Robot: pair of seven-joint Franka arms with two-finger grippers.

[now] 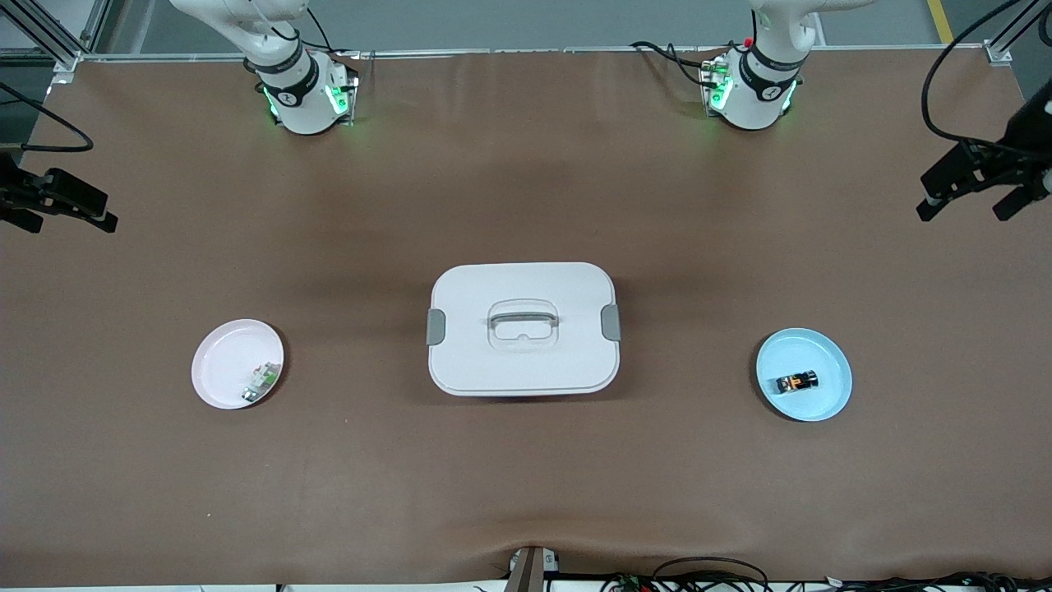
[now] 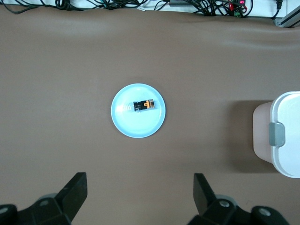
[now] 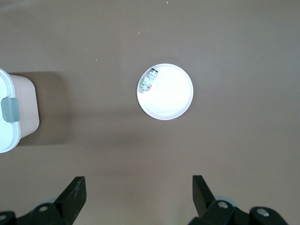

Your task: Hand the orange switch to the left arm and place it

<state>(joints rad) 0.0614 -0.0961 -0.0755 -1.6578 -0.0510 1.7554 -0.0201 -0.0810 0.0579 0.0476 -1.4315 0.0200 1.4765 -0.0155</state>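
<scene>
Tiny black cylindrical orange switch [image 1: 798,381] with orange face lies on round light-blue plate [image 1: 830,401], toward left arm's end from large white lidded box [image 1: 523,327], well apart. Round pale-pink plate [image 1: 218,362] with small green-and-white part [image 1: 261,381] sits toward right arm's end from box. Left gripper [image 2: 139,190] hangs over brown table [image 1: 526,485], fingers spread, empty. Right gripper [image 3: 139,190] waits likewise, fingers spread, empty.

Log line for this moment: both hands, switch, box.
left hand: open, high over blue plate | right hand: open, waiting | orange switch: on blue plate | box: mid-table, lidded
</scene>
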